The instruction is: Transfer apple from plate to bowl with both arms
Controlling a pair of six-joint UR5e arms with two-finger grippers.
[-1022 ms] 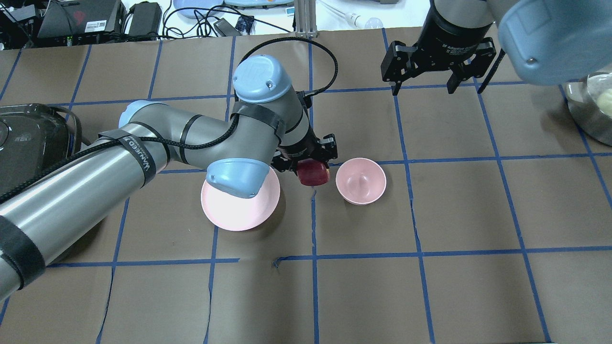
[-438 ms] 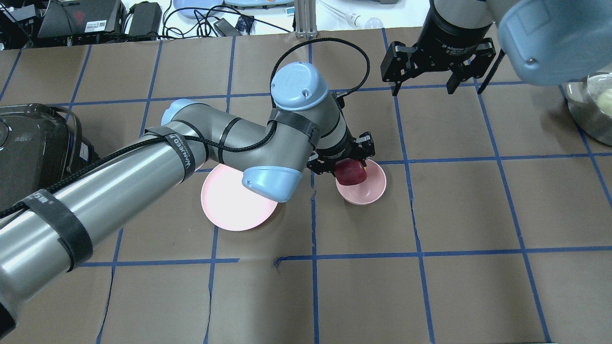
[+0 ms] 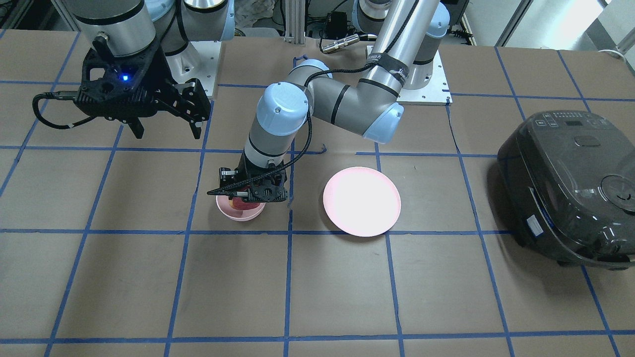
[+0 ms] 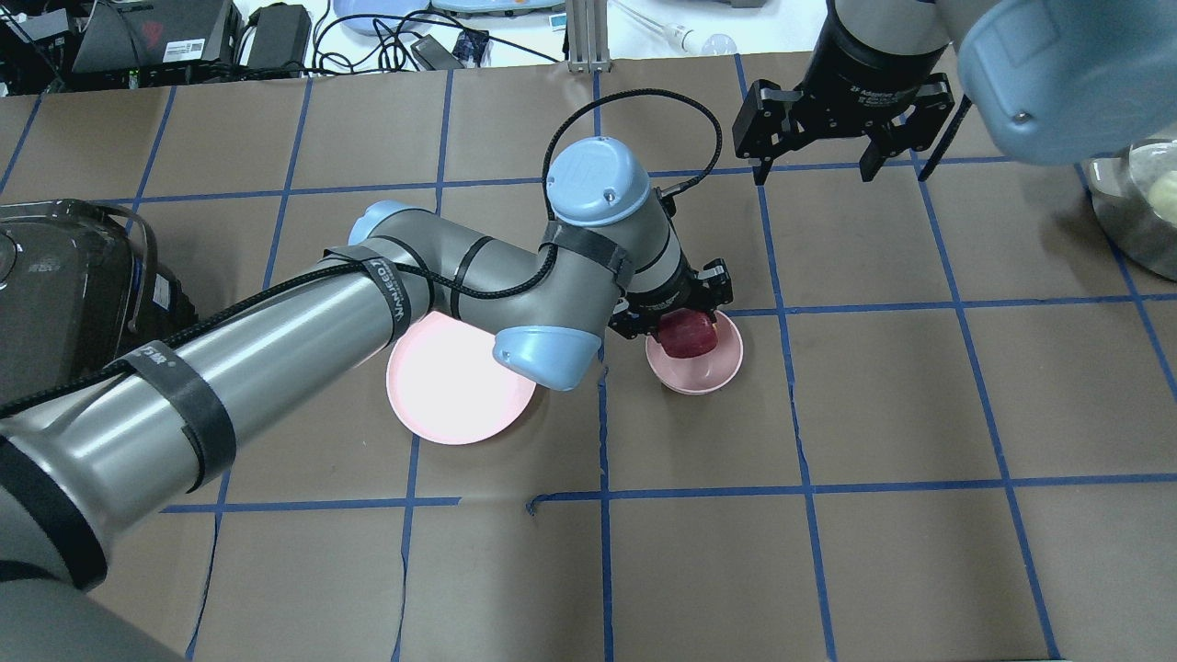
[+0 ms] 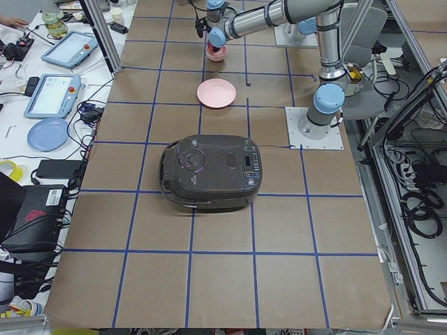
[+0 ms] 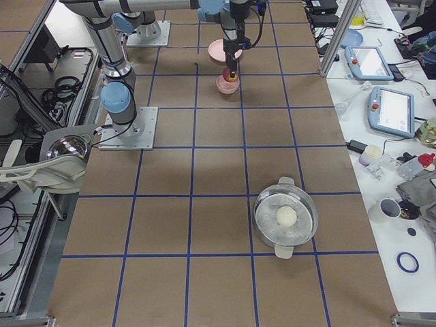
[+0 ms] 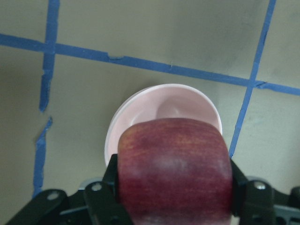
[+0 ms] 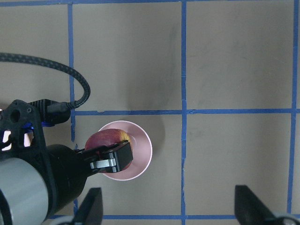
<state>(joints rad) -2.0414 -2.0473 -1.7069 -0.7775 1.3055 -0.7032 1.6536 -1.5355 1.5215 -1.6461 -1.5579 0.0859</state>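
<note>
My left gripper [image 4: 685, 324] is shut on the dark red apple [image 4: 688, 335] and holds it just above the small pink bowl [image 4: 713, 370]. In the left wrist view the apple [image 7: 174, 172] fills the space between the fingers, with the bowl [image 7: 161, 108] right below it. The front view shows the left gripper [image 3: 252, 194] low over the bowl [image 3: 238, 212]. The flat pink plate [image 4: 452, 391] lies bare to the left, partly under my left arm; it also shows in the front view [image 3: 361, 201]. My right gripper [image 4: 817, 165] hangs open and empty above the far side of the table.
A black rice cooker [image 4: 64, 285] stands at the table's left end. A metal pot [image 4: 1140, 207] holding a pale round thing sits at the right edge. Blue tape lines grid the brown table. Cables and devices lie beyond the far edge.
My left arm has carried the apple rightward from beside the plate to over the bowl and slightly lower. My right gripper has not moved.
</note>
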